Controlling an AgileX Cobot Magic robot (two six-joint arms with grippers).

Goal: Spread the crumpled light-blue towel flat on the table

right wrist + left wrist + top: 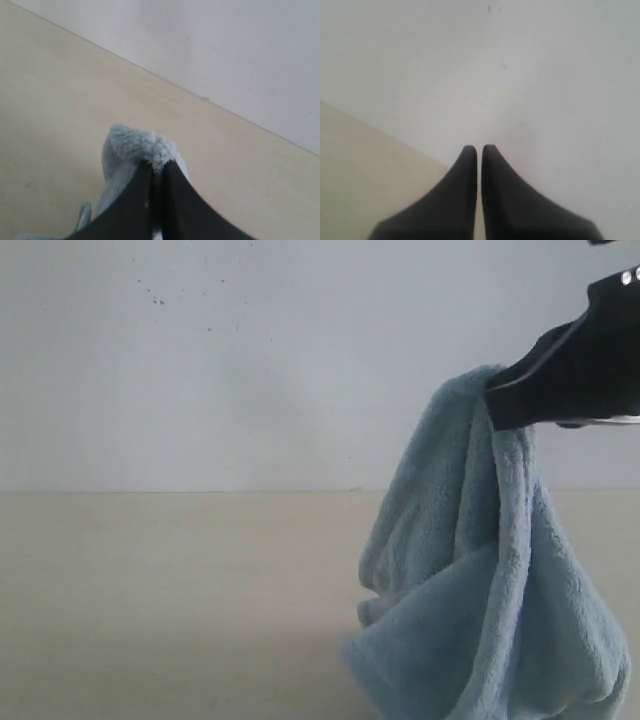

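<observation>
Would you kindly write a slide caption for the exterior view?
Right gripper pinches a bunched fold of the light-blue towel, which hangs crumpled over the beige table.

Count: 1 towel, 1 table, 1 wall, 2 hands – L hand, R hand.

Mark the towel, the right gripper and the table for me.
towel point(480, 590), exterior view, hanging fluffy body.
right gripper point(158, 166), right wrist view, midway between the fingers clamping the cloth.
table point(170, 600), exterior view, bare surface beside the cloth.
</observation>
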